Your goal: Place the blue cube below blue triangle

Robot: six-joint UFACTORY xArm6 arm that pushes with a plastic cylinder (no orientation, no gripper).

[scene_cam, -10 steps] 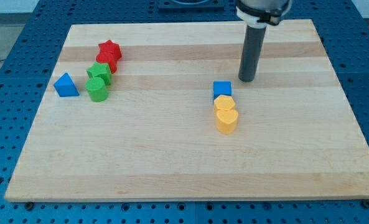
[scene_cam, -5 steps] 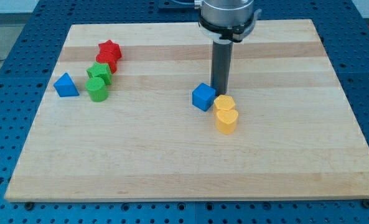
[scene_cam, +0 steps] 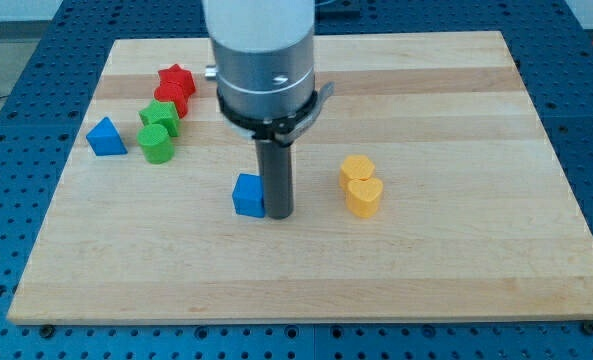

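Observation:
The blue cube (scene_cam: 246, 195) lies near the middle of the wooden board (scene_cam: 456, 260). My tip (scene_cam: 279, 214) stands right against the cube's right side, touching it. The blue triangle (scene_cam: 105, 137) lies at the view's left side of the board, well left of and above the cube. The arm's grey body hangs over the board's upper middle.
A red star (scene_cam: 179, 77) behind a red block (scene_cam: 171, 98) and two green blocks (scene_cam: 159, 116) (scene_cam: 157, 146) lie just right of the blue triangle. Two yellow blocks (scene_cam: 357, 167) (scene_cam: 365, 196) lie right of my tip.
My tip has swept left and down, pushing the blue cube away from the yellow blocks toward the board's left side. The other blocks have not moved.

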